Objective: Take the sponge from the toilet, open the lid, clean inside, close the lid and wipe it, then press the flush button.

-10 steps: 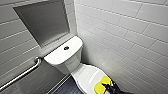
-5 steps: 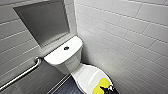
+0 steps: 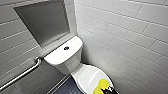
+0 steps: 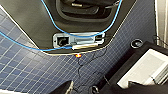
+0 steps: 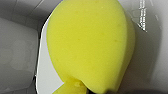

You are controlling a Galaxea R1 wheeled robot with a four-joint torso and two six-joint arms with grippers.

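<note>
The yellow sponge (image 3: 102, 84) lies on the closed white lid (image 3: 86, 75), at its front end low in the head view. My right gripper (image 3: 108, 90) comes in dark from the lower edge and is shut on the sponge's near end. In the right wrist view the sponge (image 5: 87, 45) looms large and looks creased at the gripped end, with white lid around it. The dark round flush button (image 3: 66, 48) sits in the middle of the white tank top (image 3: 58, 56). My left gripper is open and holds nothing.
A white tiled wall (image 3: 130, 37) stands close on the toilet's right. A steel grab bar (image 3: 22, 73) runs along the left wall under a grey recess (image 3: 42, 22). Dark floor (image 3: 63, 88) lies left of the bowl. The left wrist view looks down on blue tiled floor (image 4: 25, 72).
My right gripper has closed on the sponge's near end. The sponge has shifted slightly toward the lid's front end; the lid and the camera have stayed where they were.
</note>
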